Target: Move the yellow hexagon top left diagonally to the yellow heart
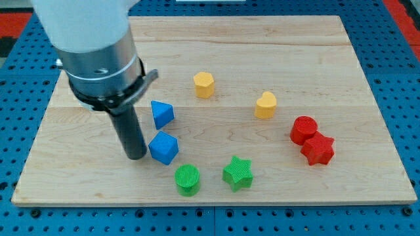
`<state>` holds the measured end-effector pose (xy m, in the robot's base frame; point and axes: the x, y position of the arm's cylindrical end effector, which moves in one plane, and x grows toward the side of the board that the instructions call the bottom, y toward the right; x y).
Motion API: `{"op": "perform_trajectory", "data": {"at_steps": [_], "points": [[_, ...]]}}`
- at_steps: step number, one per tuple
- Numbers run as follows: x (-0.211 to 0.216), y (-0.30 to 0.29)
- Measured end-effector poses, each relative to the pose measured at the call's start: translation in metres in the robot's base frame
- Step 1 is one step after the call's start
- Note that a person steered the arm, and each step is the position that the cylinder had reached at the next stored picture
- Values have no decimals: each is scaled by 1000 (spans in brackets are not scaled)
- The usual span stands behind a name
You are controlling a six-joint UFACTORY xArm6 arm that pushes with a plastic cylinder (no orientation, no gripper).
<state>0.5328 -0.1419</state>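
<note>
Two yellow blocks mattered here: the yellow hexagon (pixel 204 84) sat up and to the view's left of the yellow heart (pixel 265 105), well apart from it, roughly on the diagonal the task named. The arm carried no gripper, only a rod that grasped nothing; the tip (pixel 136 156) rested far down-left of the heart, just beside the blue cube (pixel 163 147), with the blue triangular block (pixel 161 113) nearby. Judging from this, the tip stood clear of the hexagon, perhaps because little pushing remained.
</note>
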Motion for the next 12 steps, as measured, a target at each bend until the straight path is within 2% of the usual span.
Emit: {"op": "perform_trajectory", "data": {"at_steps": [1, 2, 3, 4, 7, 10, 12], "points": [[-33, -57], [-96, -18], [-108, 36], [-128, 67], [-138, 167], [-138, 167], [-153, 156]]}}
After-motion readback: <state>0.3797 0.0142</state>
